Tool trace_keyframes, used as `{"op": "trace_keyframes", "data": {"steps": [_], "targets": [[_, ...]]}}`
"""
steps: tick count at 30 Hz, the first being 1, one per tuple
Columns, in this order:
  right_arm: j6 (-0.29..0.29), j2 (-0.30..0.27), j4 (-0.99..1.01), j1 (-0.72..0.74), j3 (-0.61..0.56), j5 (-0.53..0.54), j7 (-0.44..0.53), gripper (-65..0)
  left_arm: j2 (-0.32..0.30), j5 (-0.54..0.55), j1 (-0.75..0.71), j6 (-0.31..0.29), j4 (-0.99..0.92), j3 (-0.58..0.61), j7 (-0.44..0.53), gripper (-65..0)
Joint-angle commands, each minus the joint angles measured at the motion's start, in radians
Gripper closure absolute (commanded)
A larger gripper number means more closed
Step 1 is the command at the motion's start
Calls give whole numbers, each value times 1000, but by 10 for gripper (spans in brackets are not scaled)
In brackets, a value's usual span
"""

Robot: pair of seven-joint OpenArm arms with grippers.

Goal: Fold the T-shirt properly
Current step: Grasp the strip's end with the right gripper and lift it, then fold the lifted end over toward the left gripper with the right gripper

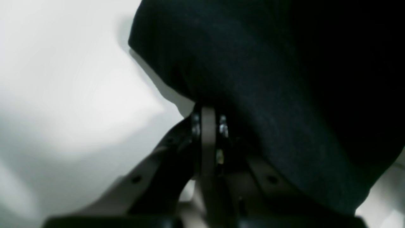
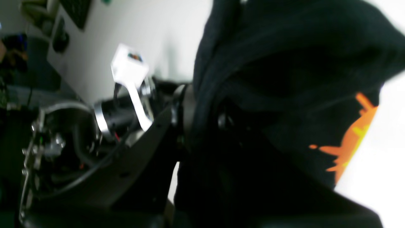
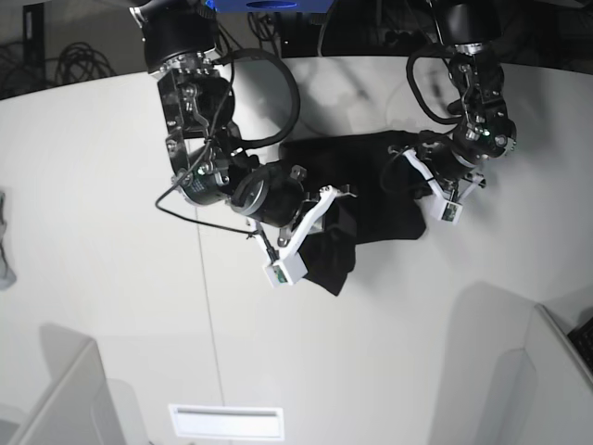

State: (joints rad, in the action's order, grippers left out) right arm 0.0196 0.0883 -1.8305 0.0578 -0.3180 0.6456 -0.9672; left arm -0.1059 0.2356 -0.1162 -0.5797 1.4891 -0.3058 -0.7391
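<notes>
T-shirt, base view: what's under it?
The white table lies under the T-shirt. Both tools, left and right, are shut on its cloth, lifting parts. Anything beneath the black fabric is covered and cannot be seen.

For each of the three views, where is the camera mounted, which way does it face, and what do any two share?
Left wrist: sits behind the left gripper, facing the black T-shirt it pinches above the white table.
Right wrist: behind the right gripper, facing bunched cloth and its orange print.
Base: overhead, looking down at both arms.
Shared: the T-shirt appears in all three.
</notes>
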Motion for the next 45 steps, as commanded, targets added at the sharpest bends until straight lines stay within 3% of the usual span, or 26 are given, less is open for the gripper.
{"op": "trace_keyframes", "data": {"steps": [1, 7, 12, 16, 18, 28, 33, 45], "targets": [[-2, 18, -15, 21, 0, 16, 21, 0, -4, -60, -18, -4, -2, 4, -87, 0], [-2, 35, 27, 37, -2, 16, 26, 0, 2, -61, -32, -4, 55, 4, -90, 0], [4, 35, 87, 46, -80, 15, 104, 0, 4, -61, -32, -4, 54, 6, -90, 0], [124, 35, 137, 64, -185, 15, 161, 0, 4, -61, -32, -4, 57, 6, -90, 0], [150, 35, 168, 81, -251, 15, 192, 0, 4, -61, -32, -4, 57, 6, -90, 0], [153, 40, 335, 139, -292, 16, 261, 0, -2, -61, -53, -4, 61, 0, -90, 0], [153, 40, 341, 144, -358, 16, 261, 0, -4, -61, -53, -4, 61, -6, -90, 0], [155, 43, 317, 146, -361, 21, 258, 0, 1, -57, -55, -4, 63, -6, -90, 0]]}}
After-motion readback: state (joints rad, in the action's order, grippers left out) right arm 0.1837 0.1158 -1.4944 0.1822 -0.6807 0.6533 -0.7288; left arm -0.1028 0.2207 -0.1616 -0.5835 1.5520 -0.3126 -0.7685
